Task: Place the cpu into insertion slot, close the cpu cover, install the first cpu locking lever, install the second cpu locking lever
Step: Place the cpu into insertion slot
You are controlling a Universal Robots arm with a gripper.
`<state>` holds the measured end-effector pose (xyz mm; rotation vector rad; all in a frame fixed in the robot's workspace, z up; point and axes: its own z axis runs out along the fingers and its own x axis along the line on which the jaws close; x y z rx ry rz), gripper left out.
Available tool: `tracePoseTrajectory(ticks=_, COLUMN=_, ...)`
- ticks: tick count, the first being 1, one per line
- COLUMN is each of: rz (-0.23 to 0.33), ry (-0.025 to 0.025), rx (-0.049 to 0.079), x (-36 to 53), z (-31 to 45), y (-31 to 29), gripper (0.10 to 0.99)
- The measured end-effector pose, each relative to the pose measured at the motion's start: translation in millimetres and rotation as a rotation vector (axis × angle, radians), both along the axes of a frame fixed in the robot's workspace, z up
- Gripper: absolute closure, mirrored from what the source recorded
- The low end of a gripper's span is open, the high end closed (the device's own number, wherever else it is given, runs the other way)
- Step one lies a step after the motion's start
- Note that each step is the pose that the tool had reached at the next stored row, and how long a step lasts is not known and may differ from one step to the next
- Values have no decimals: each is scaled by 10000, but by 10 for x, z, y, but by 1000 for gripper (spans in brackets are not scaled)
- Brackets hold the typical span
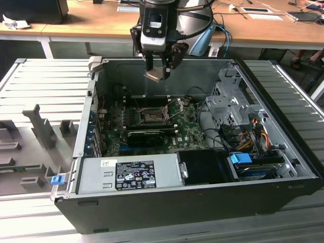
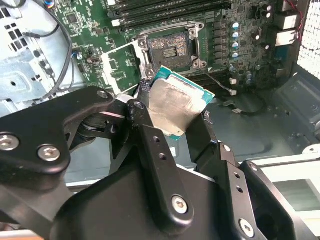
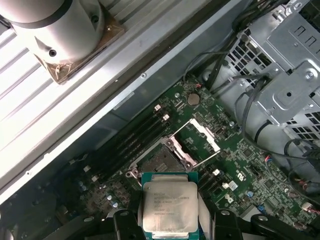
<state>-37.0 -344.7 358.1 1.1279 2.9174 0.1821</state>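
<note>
My gripper (image 1: 159,67) hangs above the open computer case, shut on the cpu (image 1: 156,76). The cpu (image 3: 170,207) is a thin square chip with a pale metal face and a green edge, held tilted between the two black fingers (image 2: 143,131). Below it on the green motherboard lies the insertion slot (image 1: 151,115), a dark square socket with a silvery rim, uncovered in both wrist views (image 2: 170,50) (image 3: 157,162). The cpu cover (image 2: 122,65) (image 3: 198,137), a silvery frame with a square window, stands swung open at the socket's side. The cpu is well above the socket, not touching it.
A long black card (image 1: 147,135) lies just in front of the socket. A grey power supply (image 1: 129,174) fills the case's near side. A metal drive cage (image 1: 228,109) with cables sits at the exterior view's right. Memory slots (image 2: 165,12) border the socket.
</note>
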Motion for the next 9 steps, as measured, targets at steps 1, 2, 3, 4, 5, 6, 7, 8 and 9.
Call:
tracePoseTrajectory(ticks=1, rz=-139, ry=0, rx=0, x=0, z=-4, y=0, gripper=553)
tracePoseTrajectory(ticks=2, rz=-257, ry=0, rx=0, x=0, z=-9, y=0, gripper=553)
tracePoseTrajectory(ticks=3, rz=-504, ry=0, rx=1, x=0, z=-27, y=0, gripper=553)
tracePoseTrajectory(ticks=4, rz=-606, ry=0, rx=0, x=0, z=-39, y=0, gripper=553)
tracePoseTrajectory(ticks=5, rz=-702, ry=0, rx=-1, x=0, z=-49, y=0, gripper=553)
tracePoseTrajectory(ticks=6, rz=-960, ry=-1, rx=0, x=0, z=-88, y=0, gripper=553)
tracePoseTrajectory(ticks=7, rz=-1016, ry=0, rx=-11, x=0, z=-115, y=0, gripper=553)
tracePoseTrajectory(ticks=8, rz=-1019, ry=-3, rx=-64, x=-1, z=-131, y=0, gripper=553)
tracePoseTrajectory(ticks=9, rz=-1018, ry=-8, rx=-160, x=0, z=-155, y=0, gripper=553)
